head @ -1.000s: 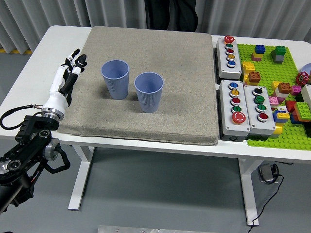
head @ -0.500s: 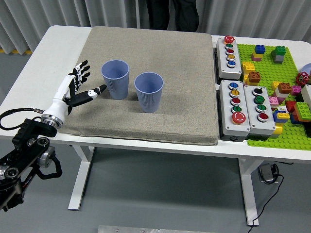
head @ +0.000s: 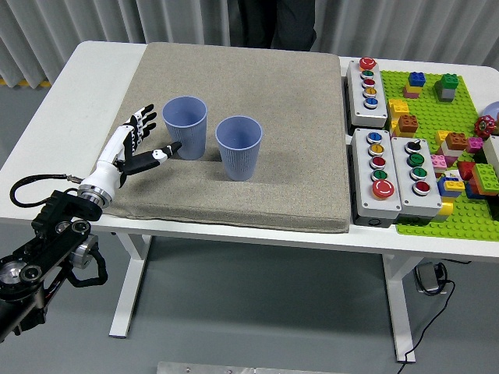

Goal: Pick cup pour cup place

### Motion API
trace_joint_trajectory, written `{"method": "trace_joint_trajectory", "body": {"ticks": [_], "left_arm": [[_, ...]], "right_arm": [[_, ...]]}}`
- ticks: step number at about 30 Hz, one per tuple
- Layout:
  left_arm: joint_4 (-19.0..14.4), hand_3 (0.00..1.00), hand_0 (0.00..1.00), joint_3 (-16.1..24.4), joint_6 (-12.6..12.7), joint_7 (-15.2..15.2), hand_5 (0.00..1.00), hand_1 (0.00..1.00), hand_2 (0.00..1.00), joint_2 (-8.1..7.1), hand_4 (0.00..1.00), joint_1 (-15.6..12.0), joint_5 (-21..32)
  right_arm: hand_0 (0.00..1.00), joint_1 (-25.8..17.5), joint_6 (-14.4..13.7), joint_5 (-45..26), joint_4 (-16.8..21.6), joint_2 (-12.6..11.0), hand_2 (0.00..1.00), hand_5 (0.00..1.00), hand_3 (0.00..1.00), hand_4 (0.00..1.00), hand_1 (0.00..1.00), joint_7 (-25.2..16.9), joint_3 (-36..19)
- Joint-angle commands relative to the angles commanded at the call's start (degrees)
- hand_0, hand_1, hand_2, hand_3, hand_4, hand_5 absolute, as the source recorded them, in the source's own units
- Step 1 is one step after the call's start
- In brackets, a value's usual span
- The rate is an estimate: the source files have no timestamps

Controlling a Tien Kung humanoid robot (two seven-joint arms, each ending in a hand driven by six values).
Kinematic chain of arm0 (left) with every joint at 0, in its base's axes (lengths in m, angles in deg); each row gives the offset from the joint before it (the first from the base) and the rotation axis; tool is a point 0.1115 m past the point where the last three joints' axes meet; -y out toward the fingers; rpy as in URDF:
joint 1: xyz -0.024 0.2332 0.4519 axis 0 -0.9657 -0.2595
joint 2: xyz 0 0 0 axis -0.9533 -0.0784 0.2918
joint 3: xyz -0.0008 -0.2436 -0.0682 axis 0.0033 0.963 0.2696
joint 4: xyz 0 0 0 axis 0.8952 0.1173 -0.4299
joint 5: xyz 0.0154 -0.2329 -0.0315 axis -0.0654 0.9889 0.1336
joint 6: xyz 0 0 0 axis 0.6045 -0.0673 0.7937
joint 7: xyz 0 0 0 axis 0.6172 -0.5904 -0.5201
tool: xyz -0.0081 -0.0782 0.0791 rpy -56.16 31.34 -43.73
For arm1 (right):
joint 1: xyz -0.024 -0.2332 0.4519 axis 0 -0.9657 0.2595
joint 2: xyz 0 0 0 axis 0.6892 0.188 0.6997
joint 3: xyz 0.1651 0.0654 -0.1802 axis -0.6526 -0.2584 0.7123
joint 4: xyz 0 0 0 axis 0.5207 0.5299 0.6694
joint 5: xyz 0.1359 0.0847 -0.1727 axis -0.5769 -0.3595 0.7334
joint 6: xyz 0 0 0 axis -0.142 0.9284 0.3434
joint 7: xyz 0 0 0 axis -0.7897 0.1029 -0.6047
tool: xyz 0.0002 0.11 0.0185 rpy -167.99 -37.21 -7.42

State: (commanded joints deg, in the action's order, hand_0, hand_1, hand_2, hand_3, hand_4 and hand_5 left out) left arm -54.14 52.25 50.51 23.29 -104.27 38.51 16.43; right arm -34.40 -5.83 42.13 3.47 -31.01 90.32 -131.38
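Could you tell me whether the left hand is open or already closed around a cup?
Open: the left hand has spread fingers beside the left cup, holding nothing.

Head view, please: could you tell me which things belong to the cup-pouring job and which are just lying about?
Job:
left blue cup
right blue cup
left hand, open beside the left cup
grey mat

Lying about:
three button boxes
green baseplate with toy bricks
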Motion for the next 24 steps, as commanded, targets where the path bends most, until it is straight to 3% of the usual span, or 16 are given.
{"method": "trace_joint_trajectory", "body": {"ticks": [9,17,24], "left_arm": [[2.2,0.998,0.964,-1.8,-0.2,-0.1,0.186,0.958,0.998,0.83,0.859,1.6,0.5],[5.6,0.998,0.964,-0.6,-0.2,-0.5,0.188,0.957,0.998,3.95,0.863,3.5,0.3],[7.2,0.998,0.961,-0.5,0.0,-0.8,0.188,0.954,0.998,5.15,0.866,4.4,0.4]], "right_arm": [[0.696,0.1,-0.1,-0.2,0.0,0.1,0.594,0.252,0.593,0.002,0.633,0.1,0.3],[0.696,0.3,0.1,0.1,0.0,0.1,0.594,0.251,0.593,0.002,0.634,0.0,0.1],[0.696,0.6,0.0,-0.1,0.0,0.0,0.594,0.253,0.593,0.002,0.633,-0.1,0.2]]}}
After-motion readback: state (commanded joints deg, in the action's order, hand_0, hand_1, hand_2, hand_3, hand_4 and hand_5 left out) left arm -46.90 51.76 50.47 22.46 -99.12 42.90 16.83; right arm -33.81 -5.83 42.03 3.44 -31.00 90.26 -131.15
